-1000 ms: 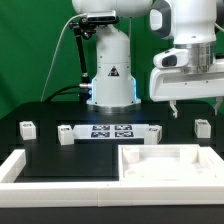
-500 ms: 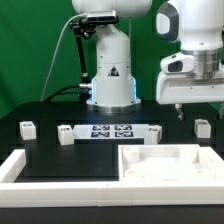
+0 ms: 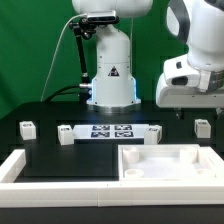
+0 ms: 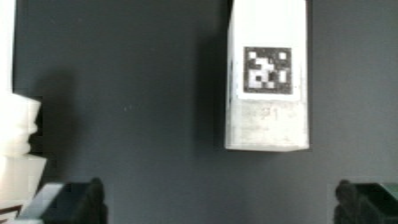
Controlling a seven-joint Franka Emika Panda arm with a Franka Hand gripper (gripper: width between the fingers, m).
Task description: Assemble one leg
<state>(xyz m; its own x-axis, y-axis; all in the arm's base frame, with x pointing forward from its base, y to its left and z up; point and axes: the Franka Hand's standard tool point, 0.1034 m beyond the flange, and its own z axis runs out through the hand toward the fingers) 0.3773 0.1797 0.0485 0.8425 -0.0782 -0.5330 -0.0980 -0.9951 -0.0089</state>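
**Reaching for a leg, nothing gripped yet**

The gripper (image 4: 222, 205) is spread wide and empty; in the wrist view its dark fingertips (image 4: 75, 200) stand well apart, with bare black worktop (image 3: 60, 155) between them. The leg (image 4: 270, 80) lies flat on the worktop with its tag facing up. It sits off to one side of the midline between the fingertips and is not touching either.

My reading is that the task is at the approach step, before any grasp. The next move calls for centring the gripper over the leg, setting the jaws across its narrow sides, lowering and then closing.

In the exterior view the arm hangs over that view's right side. The post nearest it (image 3: 203, 127) is probably the same leg, though I cannot confirm this. Three similar posts (image 3: 27, 128) stand further along the row, around the marker board (image 3: 110, 131), and a large recessed panel (image 3: 160, 180) lies in front.

The leg's far end is cut off by the wrist view's edge. A white part (image 4: 18, 140) at the border of that view is too cropped to identify. In the exterior view the arm's housing hides most of the gripper, so its height above the worktop is hard to judge.
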